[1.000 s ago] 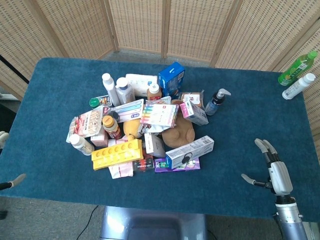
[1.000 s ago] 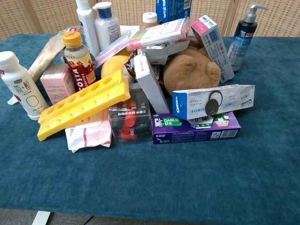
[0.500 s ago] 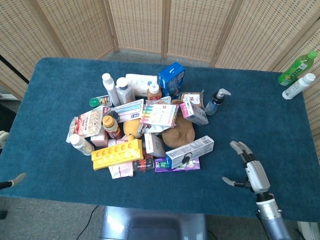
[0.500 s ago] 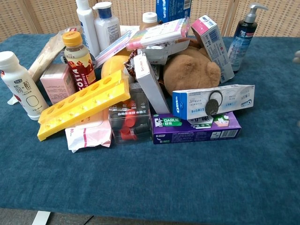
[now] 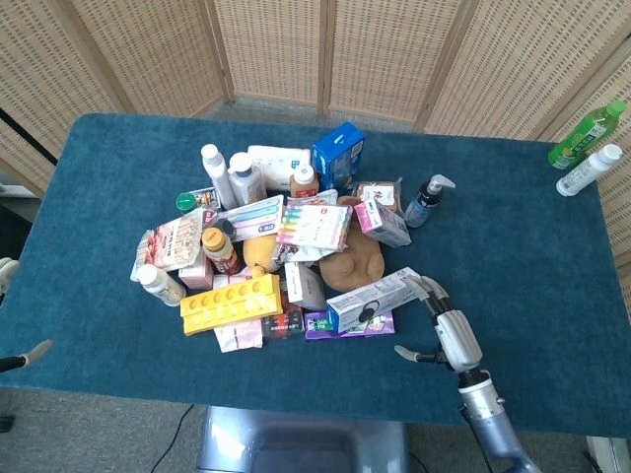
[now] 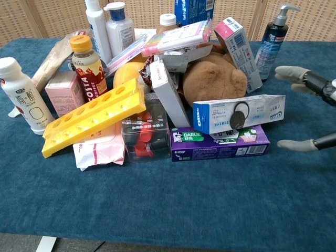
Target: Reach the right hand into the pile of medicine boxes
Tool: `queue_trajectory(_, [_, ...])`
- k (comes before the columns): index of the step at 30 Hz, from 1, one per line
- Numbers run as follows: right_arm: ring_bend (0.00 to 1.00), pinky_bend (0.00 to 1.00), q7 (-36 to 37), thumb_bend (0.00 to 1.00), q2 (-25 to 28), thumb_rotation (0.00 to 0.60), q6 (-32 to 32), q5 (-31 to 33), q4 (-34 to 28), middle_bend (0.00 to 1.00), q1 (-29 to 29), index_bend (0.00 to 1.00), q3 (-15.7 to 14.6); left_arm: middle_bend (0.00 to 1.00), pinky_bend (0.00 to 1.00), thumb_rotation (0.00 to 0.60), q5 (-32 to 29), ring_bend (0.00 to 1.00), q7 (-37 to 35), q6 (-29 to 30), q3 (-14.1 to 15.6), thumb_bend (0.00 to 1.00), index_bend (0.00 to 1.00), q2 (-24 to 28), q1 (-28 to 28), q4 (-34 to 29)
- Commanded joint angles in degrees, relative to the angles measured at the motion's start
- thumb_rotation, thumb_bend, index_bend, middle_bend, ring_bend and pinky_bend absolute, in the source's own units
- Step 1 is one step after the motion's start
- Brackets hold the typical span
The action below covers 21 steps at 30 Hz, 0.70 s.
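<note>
The pile of medicine boxes lies mid-table, mixed with bottles, a yellow tray and a brown plush. At its right front edge a white-and-blue Oreo box rests on a purple Darlie box. My right hand is open just right of these two boxes, with its fingers spread and its fingertips close to the Oreo box's end. It holds nothing. Only the tips of my left hand show at the left edge, far from the pile.
A dark pump bottle stands behind my right hand. A green bottle and a white bottle lie at the far right corner. Blue cloth covers the table; wicker screens stand behind.
My right hand has travelled left across the cloth from the table's right side to the Oreo box's end, entering the chest view. The pile and left hand are unmoved.
</note>
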Motion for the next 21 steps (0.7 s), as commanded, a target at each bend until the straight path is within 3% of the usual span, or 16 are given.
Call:
queue_trajectory(1, [0.00,0.07,-0.63,0.00,-1.56,0.600,0.06,0.23,0.86,0.05,0.37,0.00,0.14,0.00,0.00,0.600,-0.06,0.00,0.04,-0.04,-0.01,0.00,0.00,-0.05,-0.03,0.04])
queue_trajectory(21, [0.00,0.03,-0.61,0.00,-11.07,0.600,1.15,1.60,9.00,0.00,2.25,0.00,1.48,0.00,0.00,0.600,-0.96,0.00,0.84,-1.11,-0.08,0.00,0.00,-0.56,-0.54,0.25])
